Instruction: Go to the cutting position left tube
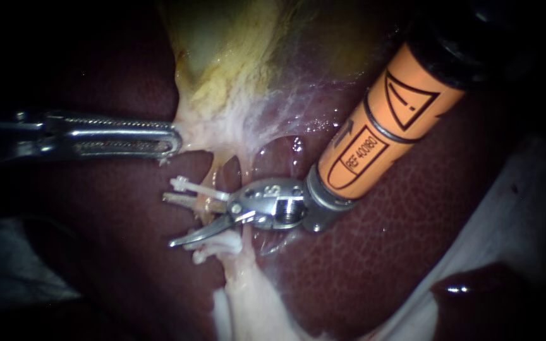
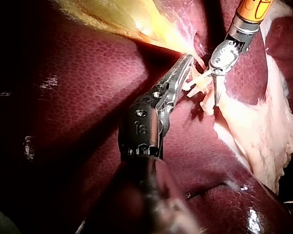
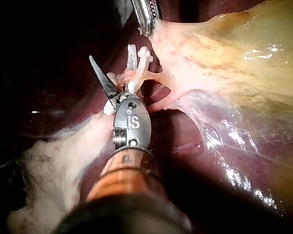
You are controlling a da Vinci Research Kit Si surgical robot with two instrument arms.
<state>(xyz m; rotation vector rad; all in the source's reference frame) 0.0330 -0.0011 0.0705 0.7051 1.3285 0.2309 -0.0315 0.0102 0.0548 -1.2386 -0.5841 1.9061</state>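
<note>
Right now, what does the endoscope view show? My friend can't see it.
The right instrument holds its blades open around a pale tube, between two white clips, over the dark red liver. The left instrument grips pale tissue at the edge of the yellowish gallbladder.

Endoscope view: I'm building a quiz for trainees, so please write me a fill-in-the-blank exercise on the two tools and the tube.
1. The right tool holds its jaws ___, one on each side of the tube.
2. The left tool is shut on pale tissue at the lower edge of the yellowish ___.
3. The dark red surface beneath the tube is the ___.

Missing words: open; gallbladder; liver.
</note>
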